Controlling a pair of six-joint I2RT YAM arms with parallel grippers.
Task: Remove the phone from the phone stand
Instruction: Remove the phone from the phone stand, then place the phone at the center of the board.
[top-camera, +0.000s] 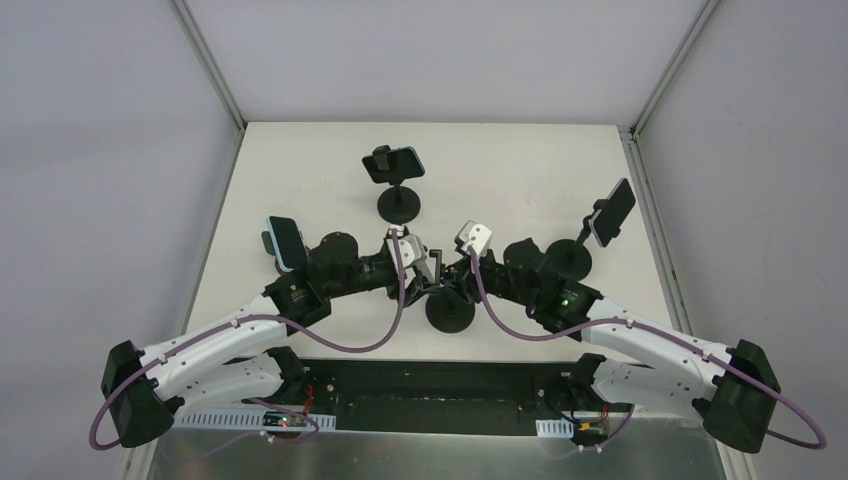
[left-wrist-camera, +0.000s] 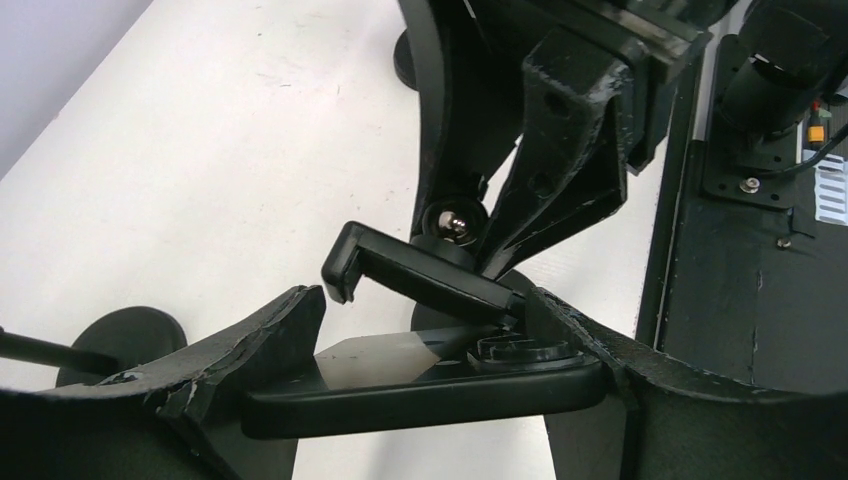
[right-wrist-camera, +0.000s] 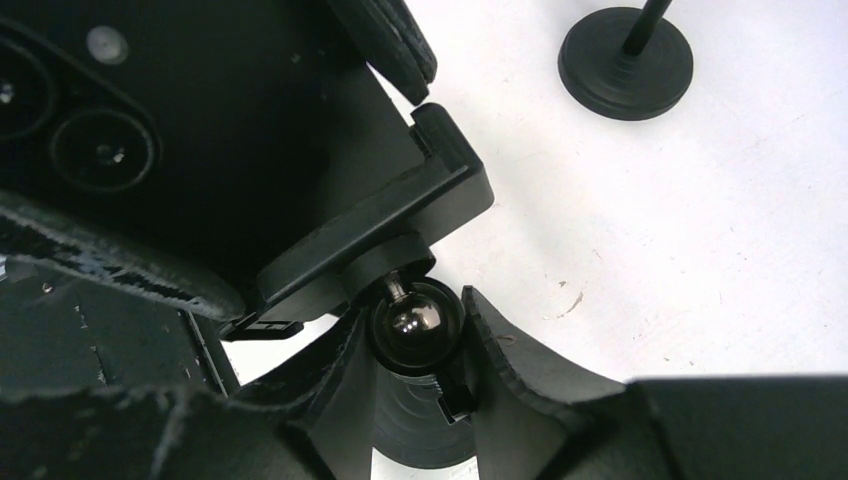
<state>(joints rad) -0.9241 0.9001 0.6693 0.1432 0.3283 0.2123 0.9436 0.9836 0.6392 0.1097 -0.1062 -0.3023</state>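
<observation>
A black phone lies flat between the fingers of my left gripper, which is shut on it. The phone stand's black clamp sits just above the phone. Its left hook is apart from the phone; its right end meets the phone near the camera ring. My right gripper is shut on the stand's neck round the shiny ball joint. In the top view both grippers, left and right, meet over the stand's round base. The phone's camera lenses show in the right wrist view.
Three other stands hold blue-cased phones: back centre, right and left. A round stand base lies beyond the right gripper, another left of the left gripper. A black panel runs along the near edge.
</observation>
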